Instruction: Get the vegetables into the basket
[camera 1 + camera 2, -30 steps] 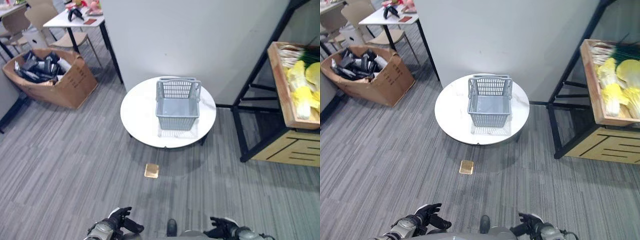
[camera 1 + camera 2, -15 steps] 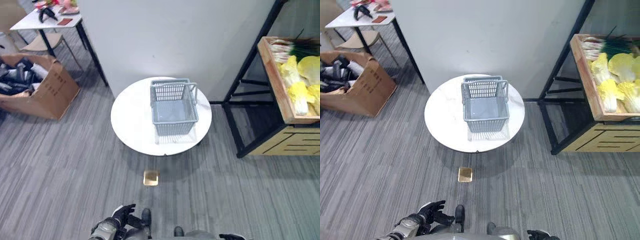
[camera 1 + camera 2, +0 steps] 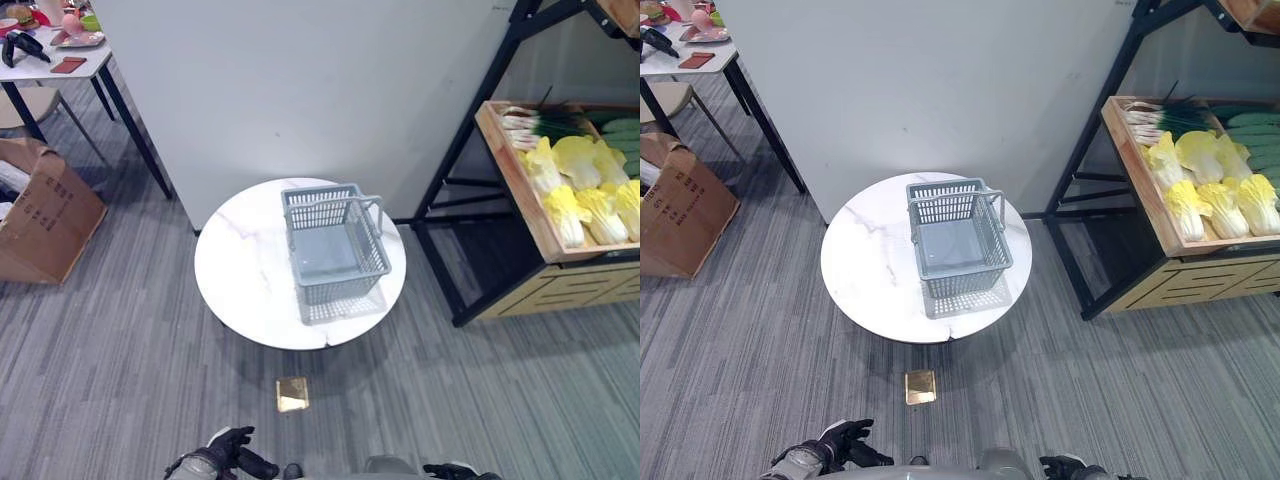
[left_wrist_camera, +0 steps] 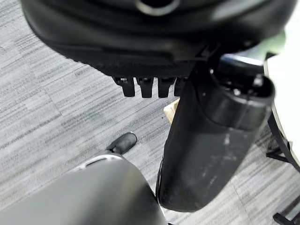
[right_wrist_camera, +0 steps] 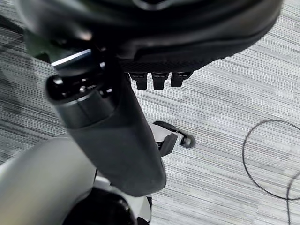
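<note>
Both hands, left hand (image 3: 228,455) and right hand (image 3: 452,470), hung empty with relaxed fingers; the yellow leafy cabbages (image 3: 1210,190) lay far ahead-right, so a close approach seemed wise.

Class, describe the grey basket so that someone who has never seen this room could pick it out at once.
Find the round white table in front of the pale wall, left of the black shelf rack. The grey basket stands on its right half. It is the one thing on the tabletop: grey plastic with latticed walls, a raised handle and nothing inside.
</note>
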{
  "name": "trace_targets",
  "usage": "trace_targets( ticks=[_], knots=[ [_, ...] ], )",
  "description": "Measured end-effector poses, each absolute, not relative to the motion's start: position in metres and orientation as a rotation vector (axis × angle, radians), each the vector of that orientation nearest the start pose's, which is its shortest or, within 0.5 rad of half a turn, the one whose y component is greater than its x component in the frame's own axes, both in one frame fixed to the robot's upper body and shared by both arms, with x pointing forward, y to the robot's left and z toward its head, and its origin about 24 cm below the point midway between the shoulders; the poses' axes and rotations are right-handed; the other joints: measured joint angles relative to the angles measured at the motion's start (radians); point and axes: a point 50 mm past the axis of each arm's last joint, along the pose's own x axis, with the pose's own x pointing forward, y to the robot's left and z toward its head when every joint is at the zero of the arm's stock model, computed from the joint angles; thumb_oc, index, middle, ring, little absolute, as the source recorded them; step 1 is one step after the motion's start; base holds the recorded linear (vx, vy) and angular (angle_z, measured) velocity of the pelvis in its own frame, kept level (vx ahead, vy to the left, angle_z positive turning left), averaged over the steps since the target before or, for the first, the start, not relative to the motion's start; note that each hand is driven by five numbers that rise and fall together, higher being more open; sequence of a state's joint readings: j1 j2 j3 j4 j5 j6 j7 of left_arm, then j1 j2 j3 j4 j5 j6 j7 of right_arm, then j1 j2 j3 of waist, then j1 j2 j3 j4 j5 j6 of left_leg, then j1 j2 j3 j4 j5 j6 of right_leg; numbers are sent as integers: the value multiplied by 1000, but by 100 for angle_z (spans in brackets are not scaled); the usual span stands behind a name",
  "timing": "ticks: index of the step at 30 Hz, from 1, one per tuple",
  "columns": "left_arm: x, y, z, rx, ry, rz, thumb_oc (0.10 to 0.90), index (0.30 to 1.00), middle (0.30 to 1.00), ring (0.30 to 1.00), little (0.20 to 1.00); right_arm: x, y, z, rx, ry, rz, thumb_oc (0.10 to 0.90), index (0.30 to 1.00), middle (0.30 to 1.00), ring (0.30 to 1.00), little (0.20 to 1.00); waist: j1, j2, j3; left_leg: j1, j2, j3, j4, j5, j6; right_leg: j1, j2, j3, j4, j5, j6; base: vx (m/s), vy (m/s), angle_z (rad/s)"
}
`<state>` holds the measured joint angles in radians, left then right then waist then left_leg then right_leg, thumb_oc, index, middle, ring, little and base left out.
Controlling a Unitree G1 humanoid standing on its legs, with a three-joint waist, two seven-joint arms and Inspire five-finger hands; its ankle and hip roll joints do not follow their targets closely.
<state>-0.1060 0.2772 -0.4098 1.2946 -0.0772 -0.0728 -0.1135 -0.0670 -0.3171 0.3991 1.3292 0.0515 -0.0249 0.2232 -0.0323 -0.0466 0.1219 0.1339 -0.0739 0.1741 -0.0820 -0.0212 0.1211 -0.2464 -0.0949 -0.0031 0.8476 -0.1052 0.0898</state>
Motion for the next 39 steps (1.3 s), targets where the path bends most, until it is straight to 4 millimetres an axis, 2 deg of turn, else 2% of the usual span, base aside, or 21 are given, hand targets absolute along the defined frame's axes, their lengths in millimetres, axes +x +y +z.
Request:
trace_targets(
  ticks=[1,2,3,5,6,8,9,10,11,12,14,15,18,19,21,22,25,29,37,38,39],
  knots=[
    [119,224,-156,392,1173,-245,900,1000,1000,1000,1000,90,-241,-160,-360,1317,291,900,1000,1000,1000,1000,2,11,5,7,10,5,-3,-2,1,-1,13,-16,-127,-45,2,0,0,0],
    [120,226,-155,398,1171,-245,900,1000,1000,1000,1000,90,-241,-160,-360,1318,292,900,1000,1000,1000,1000,8,16,10,7,13,7,-4,-5,-3,-8,19,-13,-191,-58,-5,-14,9,-5],
    [122,228,-154,414,1167,-249,900,1000,1000,1000,1000,90,-240,-160,-355,1317,295,900,1000,1000,1000,1000,14,17,12,8,21,11,-4,-8,-9,-14,41,-7,-344,-58,-7,-17,-11,-11],
    [120,230,-154,414,1172,-242,900,1000,1000,1000,1000,91,-238,-160,-356,1316,301,900,1000,1000,1000,1000,20,14,11,10,27,23,-4,-16,-22,-11,64,4,-504,-28,-9,23,-35,-8],
    [118,230,-155,408,1178,-237,900,1000,1000,1000,1000,90,-237,-161,-349,1319,305,900,1000,1000,1000,1000,20,12,10,23,26,22,-4,-24,-35,-1,80,21,-603,38,-6,61,-51,6],
    [113,231,-156,399,1192,-230,900,1000,1000,1000,1000,86,-235,-162,-336,1326,307,900,1000,1000,1000,1000,12,8,8,52,22,9,-4,-34,-47,31,88,32,-649,104,-14,84,-36,20],
    [129,234,-151,373,1189,-213,900,1000,1000,1000,1000,82,-236,-162,-346,1341,327,900,1000,1000,1000,1000,22,3,2,67,22,5,6,-55,-57,54,90,27,-672,148,-51,59,-71,17],
    [139,233,-147,430,1179,-272,900,1000,1000,1000,1000,88,-236,-161,-370,1348,351,900,1000,1000,1000,1000,33,2,4,52,25,-2,25,-58,-59,55,93,29,-675,156,-57,21,-127,10],
    [145,232,-143,428,1125,-276,900,1000,1000,1000,1000,95,-237,-159,-409,1327,377,900,1000,1000,1000,1000,35,16,-3,47,33,-5,21,-62,-63,64,102,28,-705,166,-62,13,-151,-5],
    [147,218,-144,367,1035,-242,900,1000,1000,1000,1000,100,-243,-155,-459,1295,374,900,1000,1000,1000,1000,40,44,-5,47,52,0,16,-60,-68,93,116,26,-761,193,-63,17,-105,-5],
    [140,208,-150,309,1057,-202,900,1000,1000,1000,1000,104,-249,-152,-478,1275,352,900,1000,1000,1000,1000,28,54,-15,55,61,-7,28,-68,-79,125,129,23,-810,216,-86,29,-133,-2],
    [127,205,-156,295,1113,-203,900,1000,1000,1000,1000,116,-246,-148,-488,1230,356,900,1000,1000,1000,1000,23,48,-15,45,77,-11,36,-77,-88,133,140,19,-831,221,-86,47,-198,-4],
    [112,209,-160,257,1170,-181,900,1000,1000,1000,1000,158,-243,-116,-520,980,402,900,1000,1000,1000,1000,-4,26,-9,36,88,-25,30,-68,-99,150,149,9,-890,253,-99,21,-87,7],
    [108,211,-161,260,1179,-172,900,1000,1000,1000,1000,186,-241,-93,-525,826,398,900,1000,1000,1000,1000,-9,27,-11,47,91,-29,30,-67,-100,181,152,9,-926,274,-116,17,-84,6],
    [106,212,-162,259,1186,-172,900,1000,1000,1000,1000,207,-236,-77,-520,724,387,900,1000,1000,1000,1000,-9,32,-12,57,92,-32,28,-68,-102,195,156,9,-936,275,-115,8,-79,4],
    [105,211,-162,258,1182,-174,900,1000,1000,1000,1000,243,-227,-48,-534,571,376,900,1000,1000,1000,1000,-7,38,-14,58,95,-37,20,-65,-107,197,157,4,-936,275,-115,6,-74,12],
    [106,210,-162,258,1184,-178,900,1000,1000,1000,1000,290,-214,3,-571,349,380,900,1000,1000,1000,1000,15,41,-14,59,93,-55,12,-49,-112,197,155,-7,-936,278,-115,9,-43,16],
    [106,210,-161,237,1181,-165,900,1000,1000,1000,1000,317,-193,53,-610,145,418,900,1000,1000,1000,1000,44,43,-18,57,95,-70,8,-41,-115,198,151,-20,-936,281,-118,17,-19,11],
    [104,212,-162,212,1195,-138,900,1000,1000,1000,1000,345,-143,92,-767,16,584,900,1000,1000,1000,1000,64,35,-26,49,89,-80,3,-35,-114,192,143,-29,-936,289,-122,4,7,4],
    [103,213,-161,208,1195,-133,900,1000,1000,1000,1000,348,-140,95,-781,7,589,900,1000,1000,1000,1000,77,32,-27,47,90,-81,2,-35,-114,191,143,-31,-936,290,-122,1,30,3],
    [104,217,-161,203,1191,-119,900,1000,1000,1000,1000,362,-136,105,-867,13,595,900,1000,1000,1000,1000,91,14,-28,31,87,-82,5,-35,-114,176,141,-30,-935,290,-120,9,29,4]
  ],
)
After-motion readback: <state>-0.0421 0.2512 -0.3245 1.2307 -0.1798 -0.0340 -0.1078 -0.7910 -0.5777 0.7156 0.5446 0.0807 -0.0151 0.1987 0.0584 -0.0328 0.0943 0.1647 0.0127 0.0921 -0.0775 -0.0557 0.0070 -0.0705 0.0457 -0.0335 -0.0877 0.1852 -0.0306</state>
